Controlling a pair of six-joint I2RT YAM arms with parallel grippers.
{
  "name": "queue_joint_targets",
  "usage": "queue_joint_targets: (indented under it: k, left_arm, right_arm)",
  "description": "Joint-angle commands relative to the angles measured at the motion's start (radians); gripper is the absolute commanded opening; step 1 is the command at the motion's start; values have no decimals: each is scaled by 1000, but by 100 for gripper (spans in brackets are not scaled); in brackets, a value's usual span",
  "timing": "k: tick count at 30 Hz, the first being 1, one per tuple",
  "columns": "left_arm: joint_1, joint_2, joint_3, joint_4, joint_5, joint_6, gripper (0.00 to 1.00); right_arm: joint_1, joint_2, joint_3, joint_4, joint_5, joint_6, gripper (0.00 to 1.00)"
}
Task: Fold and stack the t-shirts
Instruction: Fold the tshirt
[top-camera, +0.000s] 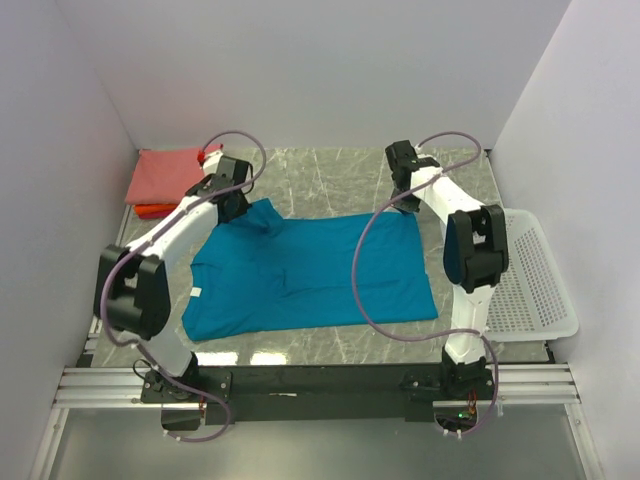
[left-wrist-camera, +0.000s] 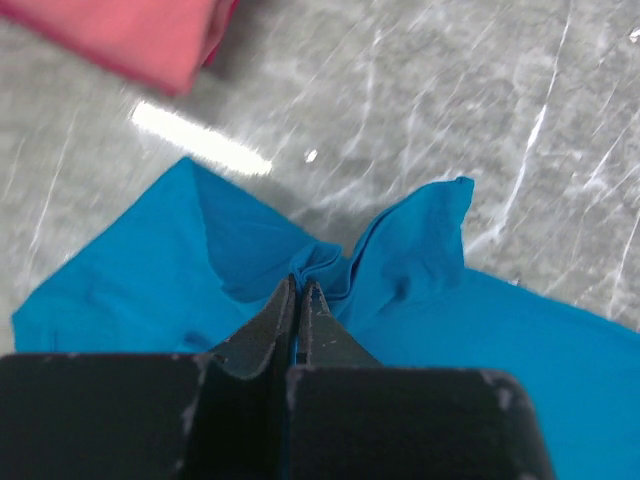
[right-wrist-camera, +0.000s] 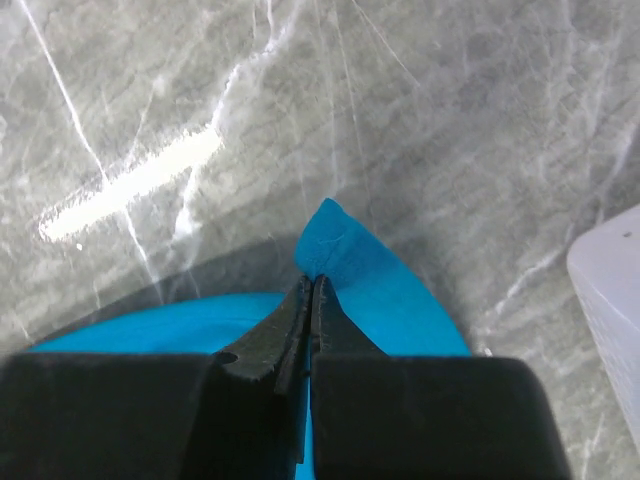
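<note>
A teal-blue t-shirt (top-camera: 310, 275) lies spread on the marble table, white neck label at its left edge. My left gripper (top-camera: 238, 205) is shut on the shirt's far left corner (left-wrist-camera: 400, 240), bunching the cloth at the fingertips (left-wrist-camera: 300, 285). My right gripper (top-camera: 405, 195) is shut on the shirt's far right corner (right-wrist-camera: 345, 255), pinched at the tips (right-wrist-camera: 312, 282). A folded salmon-pink shirt (top-camera: 165, 175) lies on an orange-red one (top-camera: 152, 210) at the far left; the pink one also shows in the left wrist view (left-wrist-camera: 130, 35).
A white plastic mesh basket (top-camera: 525, 280) stands at the table's right edge; its corner shows in the right wrist view (right-wrist-camera: 610, 290). White walls close in the back and sides. Purple cables loop over both arms.
</note>
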Motion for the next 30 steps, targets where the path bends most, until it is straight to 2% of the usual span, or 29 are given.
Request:
queue_joint_targets:
  k: [1, 14, 30]
  left_arm:
    - [-16, -110, -71, -30, -31, -94, 1]
    - [-91, -394, -262, -163, -113, -209, 1]
    - [-108, -655, -528, -188, -8, -324, 1]
  right_arm:
    - [6, -80, -40, 39, 16, -18, 0]
    - [12, -273, -260, 65, -6, -44, 0]
    - [21, -451, -499, 111, -37, -60, 0]
